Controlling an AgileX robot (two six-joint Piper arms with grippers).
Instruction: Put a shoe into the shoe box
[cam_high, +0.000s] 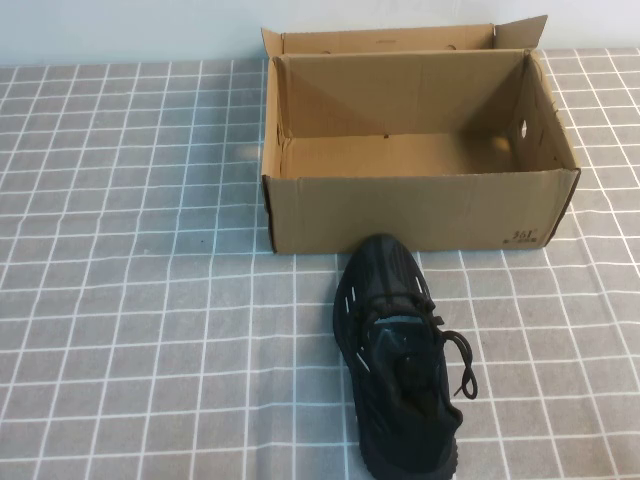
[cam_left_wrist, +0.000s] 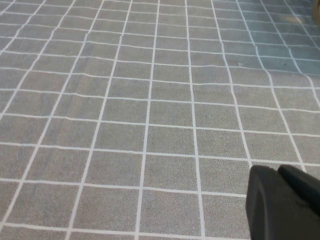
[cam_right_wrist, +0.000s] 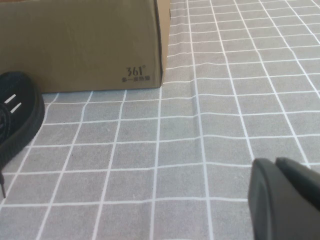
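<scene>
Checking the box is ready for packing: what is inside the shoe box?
The shoe box shows only bare cardboard; its near wall hides the front floor strip. The shoe lies outside. Both grippers hover over cloth.

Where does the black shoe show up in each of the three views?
High view: the shoe lies low in the middle, toe toward the shoe box.
Left wrist view: not in it; only checked cloth and the left gripper.
Right wrist view: its toe at the edge; the right gripper in a corner.
Shared landmark: the box's black print.
</scene>
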